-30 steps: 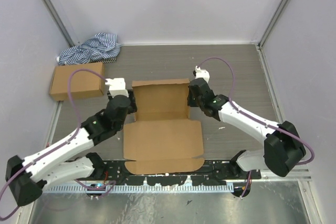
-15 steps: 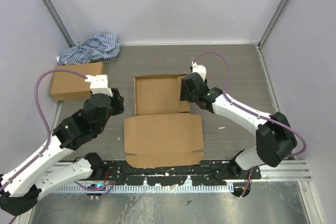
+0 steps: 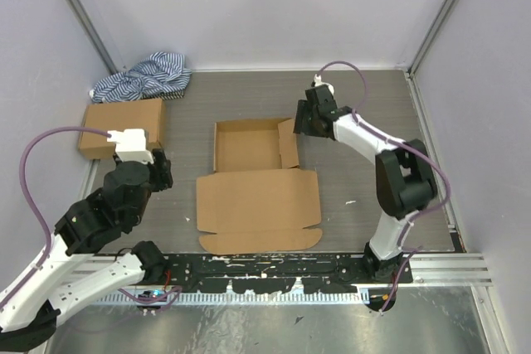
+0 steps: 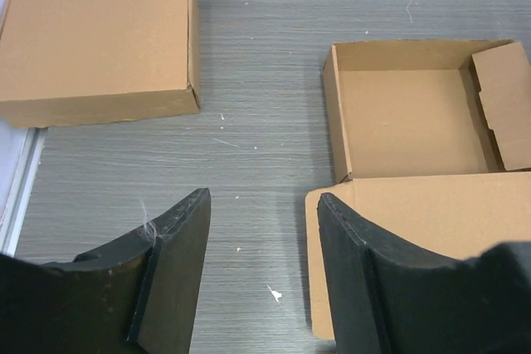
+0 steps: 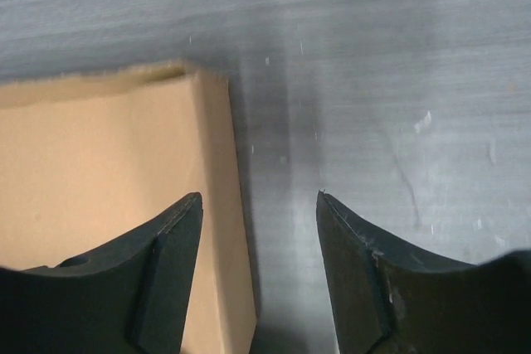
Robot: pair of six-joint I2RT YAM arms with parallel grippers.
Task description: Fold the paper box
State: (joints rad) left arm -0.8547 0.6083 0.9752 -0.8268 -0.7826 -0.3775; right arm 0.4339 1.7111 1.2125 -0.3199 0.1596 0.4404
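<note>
The paper box (image 3: 257, 196) lies in the middle of the table as a brown cardboard blank. Its far half forms a shallow tray (image 4: 406, 118) with the left and back walls up, and the right side flap (image 3: 288, 143) leans inward. The near panel lies flat. My left gripper (image 3: 161, 173) hangs open left of the box, with bare table between its fingers (image 4: 178, 263). My right gripper (image 3: 302, 122) is open beside the right flap (image 5: 108, 180). One finger is over the cardboard, the other over the table, and the flap's edge shows between them.
A ready-made closed cardboard box (image 3: 122, 126) sits at the left, with a blue-white striped cloth (image 3: 143, 76) behind it. Grey walls close in the table on three sides. A metal rail (image 3: 274, 275) runs along the near edge.
My right gripper opened, let go of the right flap and moved back. My left arm pulled away from the box, to the left and nearer. The flap now leans inward.
</note>
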